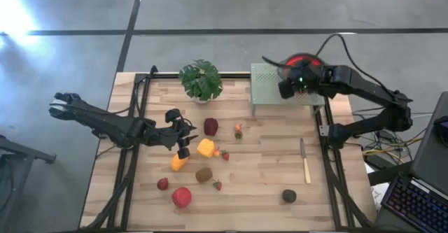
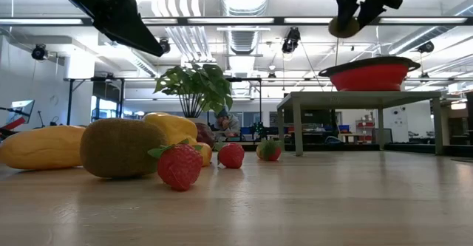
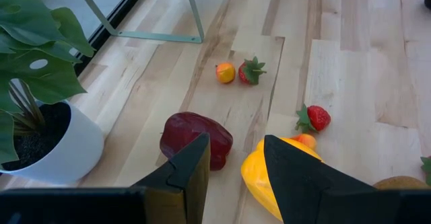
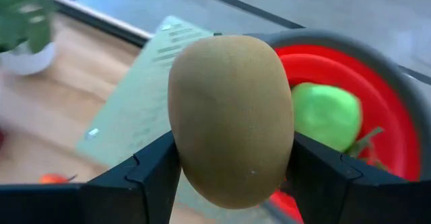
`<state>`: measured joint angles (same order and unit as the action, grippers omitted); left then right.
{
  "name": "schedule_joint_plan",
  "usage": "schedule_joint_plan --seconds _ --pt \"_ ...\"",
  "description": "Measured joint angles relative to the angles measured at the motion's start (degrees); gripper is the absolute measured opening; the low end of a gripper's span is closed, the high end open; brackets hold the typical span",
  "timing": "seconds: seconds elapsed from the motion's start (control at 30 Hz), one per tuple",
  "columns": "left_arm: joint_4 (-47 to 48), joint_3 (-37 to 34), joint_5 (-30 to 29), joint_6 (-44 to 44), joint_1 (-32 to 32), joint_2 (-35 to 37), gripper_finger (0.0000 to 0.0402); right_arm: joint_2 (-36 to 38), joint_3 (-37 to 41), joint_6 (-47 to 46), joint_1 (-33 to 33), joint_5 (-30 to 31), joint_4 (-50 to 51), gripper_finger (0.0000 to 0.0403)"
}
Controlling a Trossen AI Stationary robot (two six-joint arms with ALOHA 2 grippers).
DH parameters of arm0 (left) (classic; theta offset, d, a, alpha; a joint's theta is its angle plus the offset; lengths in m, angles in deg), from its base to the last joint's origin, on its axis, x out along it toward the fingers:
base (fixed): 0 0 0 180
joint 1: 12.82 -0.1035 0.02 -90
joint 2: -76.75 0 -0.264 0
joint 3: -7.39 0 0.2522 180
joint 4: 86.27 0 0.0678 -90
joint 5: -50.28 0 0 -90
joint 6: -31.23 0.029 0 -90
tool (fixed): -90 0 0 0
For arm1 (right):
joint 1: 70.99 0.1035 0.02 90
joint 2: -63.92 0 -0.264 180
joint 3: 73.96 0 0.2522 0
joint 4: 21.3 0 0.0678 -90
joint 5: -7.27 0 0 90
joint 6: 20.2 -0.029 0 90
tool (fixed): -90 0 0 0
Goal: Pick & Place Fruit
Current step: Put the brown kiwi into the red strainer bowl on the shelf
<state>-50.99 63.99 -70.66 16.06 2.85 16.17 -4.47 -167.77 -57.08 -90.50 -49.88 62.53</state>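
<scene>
Wooden table (image 1: 266, 184), slatted top, dark frame rails both sides. Pale green stand (image 1: 269, 86) at far edge w/ red bowl (image 4: 350, 96) on top; green fruit (image 4: 326, 113) already inside bowl. Potted plant (image 1: 201, 80) just beside stand, far-centre.

Right gripper (image 4: 232, 177) raised above bowl rim, fingers (image 4: 145, 177) clamped on brown kiwi (image 4: 230, 120). Left gripper (image 3: 232, 170) well above table, left of centre, fingers (image 3: 192, 167) apart w/ nothing between, hovering by maroon fruit (image 3: 195, 140) and yellow fruit (image 3: 266, 177).

Rest of fruit loose on table: orange piece (image 1: 179, 163) near yellow one, second kiwi (image 1: 204, 174), red apple (image 1: 181, 197) at near edge, dark round fruit (image 1: 289, 196) nearer the right side, small strawberries (image 3: 313, 118) scattered between. Knife (image 1: 304, 164) lying flat toward right rail, apart from fruit.
</scene>
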Motion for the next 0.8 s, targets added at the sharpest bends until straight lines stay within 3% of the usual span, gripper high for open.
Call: schedule_joint_plan --seconds 0.3,0.8 --pt "0.00 -0.01 0.00 0.00 -0.01 0.00 0.0147 -0.29 0.70 3.22 -9.83 -3.35 0.01 0.0226" --pt "0.00 -0.01 0.00 0.00 0.00 0.00 0.0147 -8.56 0.96 6.99 -15.85 -4.85 -0.02 0.0231"
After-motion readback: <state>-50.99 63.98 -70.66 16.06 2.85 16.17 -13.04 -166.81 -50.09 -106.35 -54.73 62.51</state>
